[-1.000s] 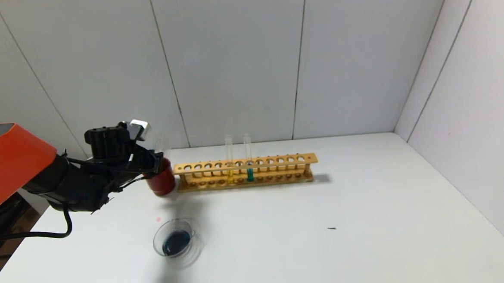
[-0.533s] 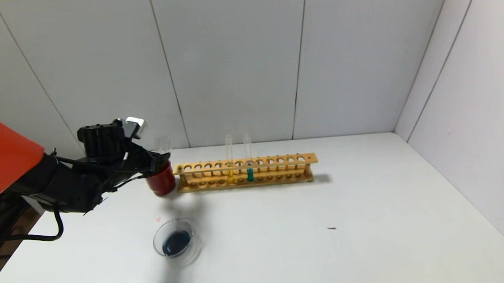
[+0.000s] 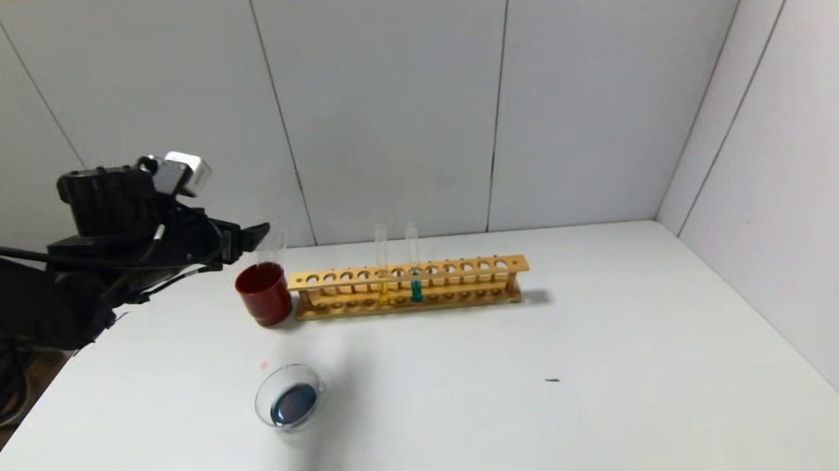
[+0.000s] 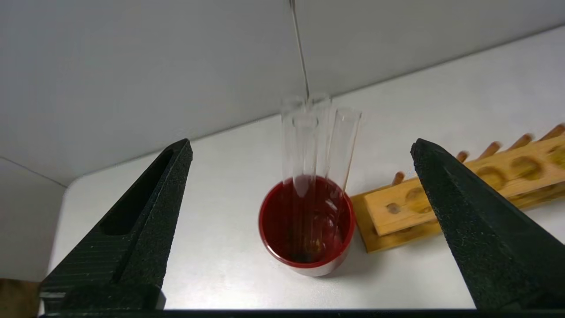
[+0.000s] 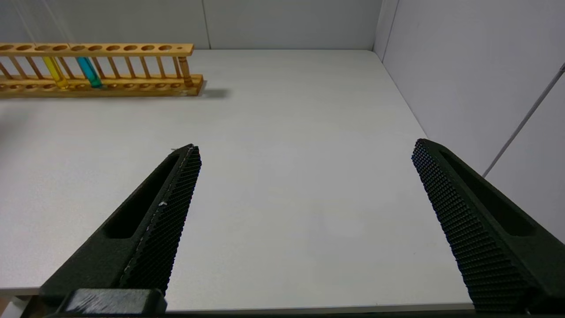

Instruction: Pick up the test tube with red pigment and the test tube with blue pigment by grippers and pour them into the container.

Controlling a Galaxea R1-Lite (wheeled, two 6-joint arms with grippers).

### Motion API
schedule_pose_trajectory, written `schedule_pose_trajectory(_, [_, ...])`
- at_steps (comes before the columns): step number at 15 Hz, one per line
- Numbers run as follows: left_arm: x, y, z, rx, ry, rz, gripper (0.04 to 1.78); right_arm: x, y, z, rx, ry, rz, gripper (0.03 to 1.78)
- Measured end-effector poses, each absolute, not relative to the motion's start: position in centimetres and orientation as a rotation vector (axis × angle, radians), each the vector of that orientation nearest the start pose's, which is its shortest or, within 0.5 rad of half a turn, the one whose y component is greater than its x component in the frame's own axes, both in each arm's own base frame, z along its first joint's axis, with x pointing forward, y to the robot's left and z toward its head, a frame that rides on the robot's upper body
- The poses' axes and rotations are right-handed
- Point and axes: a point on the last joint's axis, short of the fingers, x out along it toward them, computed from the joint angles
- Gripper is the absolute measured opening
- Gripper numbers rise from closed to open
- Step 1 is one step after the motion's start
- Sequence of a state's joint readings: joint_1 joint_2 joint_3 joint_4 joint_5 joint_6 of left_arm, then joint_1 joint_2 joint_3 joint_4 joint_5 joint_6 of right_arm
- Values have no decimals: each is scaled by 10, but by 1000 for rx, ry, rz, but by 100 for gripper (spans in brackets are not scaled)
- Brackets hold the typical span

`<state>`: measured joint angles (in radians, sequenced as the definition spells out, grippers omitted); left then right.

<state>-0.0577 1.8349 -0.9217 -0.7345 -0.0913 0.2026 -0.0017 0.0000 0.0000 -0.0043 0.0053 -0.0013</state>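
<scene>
My left gripper [image 3: 251, 237] hangs open and empty, just left of and above an opaque dark red cup [image 3: 265, 295]. Empty clear tubes [image 3: 271, 247] stand in that cup. In the left wrist view the cup [image 4: 304, 260] and the tubes [image 4: 342, 145] lie ahead between my wide-apart fingers [image 4: 145, 229]. No tube with red liquid shows. One teal-liquid tube [image 3: 415, 268] stands in the wooden rack [image 3: 464, 267]. The clear glass dish [image 3: 262, 409] holds dark blue liquid near the front. My right gripper [image 5: 305, 145] is open over bare table, outside the head view.
A yellow-liquid tube [image 3: 382, 270] stands in the rack beside the teal one. The rack sits at the back, touching the red cup's right side. A small dark speck [image 3: 553, 380] lies on the white table. Walls close the back and right sides.
My left gripper has risen and drawn back to the left, away from the red cup's rim, leaving the tubes standing in it. The glass dish has not moved.
</scene>
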Motion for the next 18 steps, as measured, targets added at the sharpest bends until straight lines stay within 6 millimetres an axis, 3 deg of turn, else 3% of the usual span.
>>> schedule_pose_trajectory(3, [291,-19,239,201,72,-153,174,-23,0,76,-1,-4,4,175])
schedule_pose_trajectory(6, [200,-14,294,202,-10,-141,174,-23,0,76,-1,-4,4,175])
schedule_pose_trajectory(8, [131,-10,312,202,-48,-137,174,-23,0,76,-1,-4,4,175])
schedule_pose_trajectory(10, [60,-5,311,202,-58,-139,174,-23,0,76,-1,-4,4,175])
schedule_pose_trajectory(12, [-1,-2,294,200,-46,-136,174,-23,0,76,-1,-4,4,175])
schedule_pose_trajectory(14, [-44,-3,273,192,-36,-70,174,-23,0,76,-1,-4,4,175])
schedule_pose_trajectory(16, [-60,-6,252,157,-46,24,174,-23,0,76,-1,-4,4,175])
schedule_pose_trajectory(18, [-54,-5,237,83,-105,82,174,-23,0,76,-1,-4,4,175])
